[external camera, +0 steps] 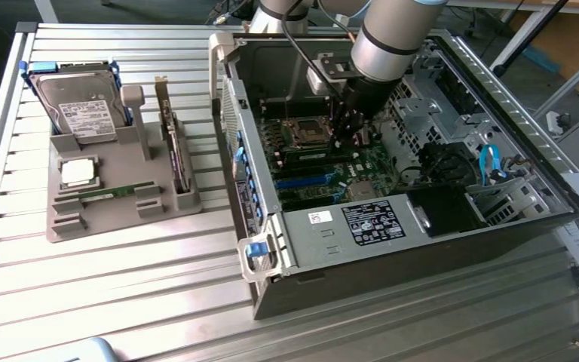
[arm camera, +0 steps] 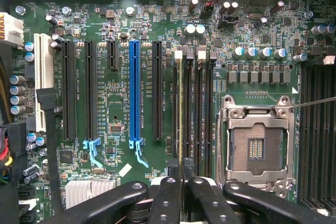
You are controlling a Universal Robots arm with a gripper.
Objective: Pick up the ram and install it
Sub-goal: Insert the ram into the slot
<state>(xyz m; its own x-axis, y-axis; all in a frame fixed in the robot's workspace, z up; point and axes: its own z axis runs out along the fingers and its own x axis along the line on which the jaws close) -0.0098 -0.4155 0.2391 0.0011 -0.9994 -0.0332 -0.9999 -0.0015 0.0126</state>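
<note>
On the exterior view's left, the grey holder [external camera: 118,220] carries a hard drive [external camera: 84,107], a square processor chip [external camera: 76,172] and an upright expansion card [external camera: 176,154]. To its right stands the open computer case [external camera: 370,260], where I reach down to the motherboard [arm camera: 115,124]. My gripper [arm camera: 182,176] is clenched on the ram [arm camera: 181,109], which stands edge-on along a black memory slot, between the blue expansion slot [arm camera: 135,93] and the empty processor socket [arm camera: 257,146].

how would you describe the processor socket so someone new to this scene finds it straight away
Look inside the open computer case, at the green motherboard on its floor. The processor socket sits between two banks of long black memory slots; unlike those narrow strips, it is a square silver metal frame around a dark empty centre.
</note>
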